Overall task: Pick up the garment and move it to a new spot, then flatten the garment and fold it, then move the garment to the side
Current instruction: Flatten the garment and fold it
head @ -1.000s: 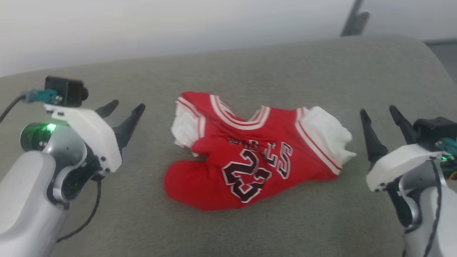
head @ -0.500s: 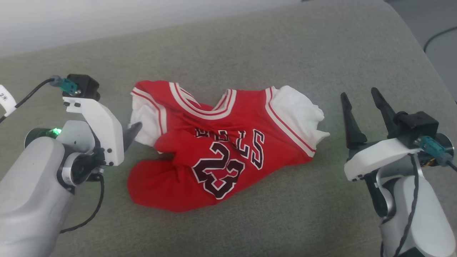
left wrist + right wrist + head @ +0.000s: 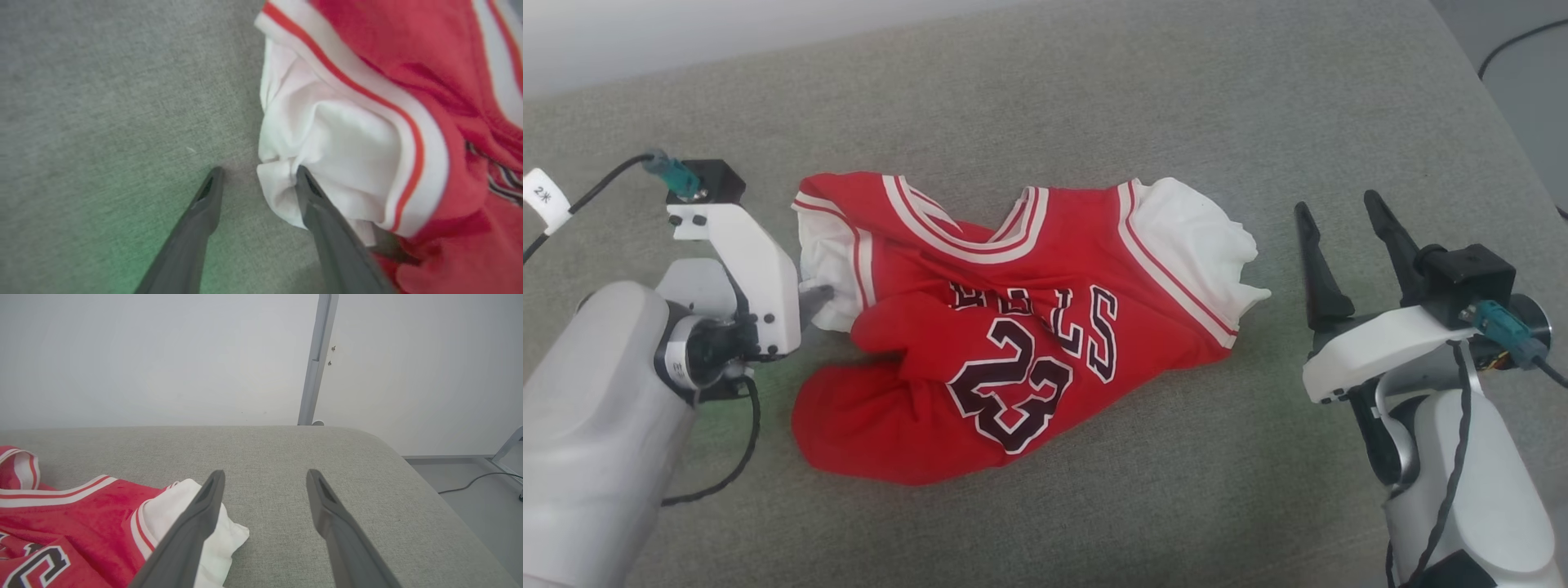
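The garment (image 3: 1013, 327), a red jersey with white sleeves, striped trim and dark numerals, lies crumpled in the middle of the grey cushion. My left gripper (image 3: 810, 300) is down at its left white sleeve, open. In the left wrist view, my left gripper (image 3: 259, 171) straddles the sleeve's edge (image 3: 335, 139): one finger rests on the white cloth, the other on bare cushion. My right gripper (image 3: 1337, 204) stands open to the right of the garment, clear of it. In the right wrist view, the right gripper (image 3: 265, 473) has only cushion between its fingers, and the garment (image 3: 81, 506) lies at the lower left.
The grey cushion (image 3: 1176, 98) extends all around the garment and rounds off at its right edge. Beyond that edge is floor with a dark cable (image 3: 1519, 41). A white wall and a grey metal post (image 3: 314, 359) stand behind.
The head camera has tilted down and shifted. My left gripper has swung down and in, from raised fingers to the garment's left sleeve. The right gripper keeps its open pose.
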Controlling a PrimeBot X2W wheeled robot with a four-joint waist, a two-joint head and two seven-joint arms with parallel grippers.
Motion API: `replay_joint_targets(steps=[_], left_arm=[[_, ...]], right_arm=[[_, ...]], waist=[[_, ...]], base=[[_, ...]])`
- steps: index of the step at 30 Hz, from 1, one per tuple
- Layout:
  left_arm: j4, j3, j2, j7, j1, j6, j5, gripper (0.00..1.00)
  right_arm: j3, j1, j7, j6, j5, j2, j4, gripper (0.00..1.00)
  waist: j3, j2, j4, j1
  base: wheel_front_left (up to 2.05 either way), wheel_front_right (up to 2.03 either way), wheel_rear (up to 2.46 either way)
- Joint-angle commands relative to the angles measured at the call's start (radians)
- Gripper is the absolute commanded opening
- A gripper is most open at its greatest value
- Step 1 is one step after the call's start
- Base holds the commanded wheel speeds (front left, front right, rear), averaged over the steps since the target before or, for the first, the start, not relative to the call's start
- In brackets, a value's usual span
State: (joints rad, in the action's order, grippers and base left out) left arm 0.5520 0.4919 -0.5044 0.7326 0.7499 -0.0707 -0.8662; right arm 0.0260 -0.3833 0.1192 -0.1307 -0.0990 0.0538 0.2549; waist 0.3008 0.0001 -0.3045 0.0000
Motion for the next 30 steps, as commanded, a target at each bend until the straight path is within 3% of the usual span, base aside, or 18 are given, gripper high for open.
replay_joint_targets(steps=[1,8,16,26,30], left_arm=[[0.036,0.018,0.015,0.017,-0.012,0.001,-0.004,0.0],[0.031,0.009,-0.013,-0.038,0.019,0.019,0.02,0.0],[-0.061,-0.03,-0.075,-0.095,-0.044,-0.008,0.014,0.0],[-0.189,-0.097,-0.195,-0.086,-0.22,-0.112,-0.016,0.0],[-0.212,-0.116,-0.211,-0.087,-0.284,-0.138,-0.041,0.0]], right_arm=[[0.001,-0.009,0.007,0.0,0.006,-0.004,0.002,1.0],[0.042,0.006,0.004,0.0,0.016,-0.004,0.001,1.0],[0.075,0.047,-0.024,0.0,0.039,0.003,-0.005,1.0],[0.075,0.089,-0.057,0.0,0.042,0.011,-0.025,1.0],[0.075,0.098,-0.066,0.0,0.04,0.011,-0.034,1.0]], waist=[[0.001,-0.0001,0.003,0.0],[-0.02,-0.0001,0.056,0.0],[-0.081,-0.0001,0.143,0.0],[-0.135,-0.0001,0.198,0.0],[-0.137,-0.0001,0.203,0.0]], base=[[0.0,0.0,0.0],[0.0,0.0,0.0],[0.0,0.0,0.0],[0.0,0.0,0.0],[0.0,0.0,0.0]])
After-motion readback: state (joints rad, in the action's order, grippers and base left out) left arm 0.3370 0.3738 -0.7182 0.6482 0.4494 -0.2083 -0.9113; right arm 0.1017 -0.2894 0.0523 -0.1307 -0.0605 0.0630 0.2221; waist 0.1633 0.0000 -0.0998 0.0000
